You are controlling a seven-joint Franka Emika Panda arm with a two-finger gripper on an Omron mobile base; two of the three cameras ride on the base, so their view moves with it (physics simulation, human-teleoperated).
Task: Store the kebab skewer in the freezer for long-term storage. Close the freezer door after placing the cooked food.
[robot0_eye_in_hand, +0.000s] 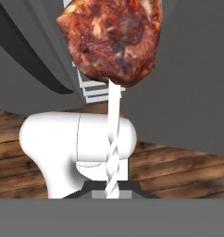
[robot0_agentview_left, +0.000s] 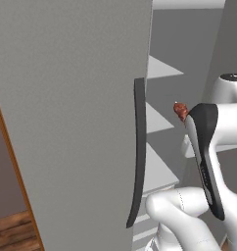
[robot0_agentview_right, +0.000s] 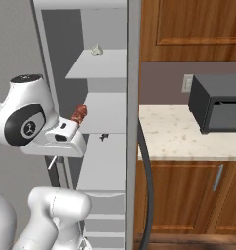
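The freezer (robot0_agentview_right: 103, 110) stands open, its white shelves (robot0_agentview_left: 157, 120) showing. I see the freezer door (robot0_agentview_right: 133, 73) edge-on to the right of the shelves, with its long dark handle (robot0_agentview_right: 147, 185) curving down its outer side. My gripper (robot0_agentview_right: 73, 123) is shut on the pale stick of the kebab skewer (robot0_agentview_right: 79, 114). It holds the skewer in the air just in front of the middle shelves. The reddish-brown meat (robot0_agentview_left: 180, 111) sticks out past my hand. In the hand view the meat chunk (robot0_eye_in_hand: 111, 39) sits atop the stick (robot0_eye_in_hand: 114, 139), which rises from my gripper (robot0_eye_in_hand: 113, 190).
A plain grey closed door (robot0_agentview_left: 66, 122) with a dark handle (robot0_agentview_left: 138, 152) sits left of the opening. A small pale item (robot0_agentview_right: 96, 49) lies on the upper shelf. To the right, a dark microwave (robot0_agentview_right: 217, 102) sits on a speckled counter (robot0_agentview_right: 168, 132) over wooden cabinets (robot0_agentview_right: 188, 200).
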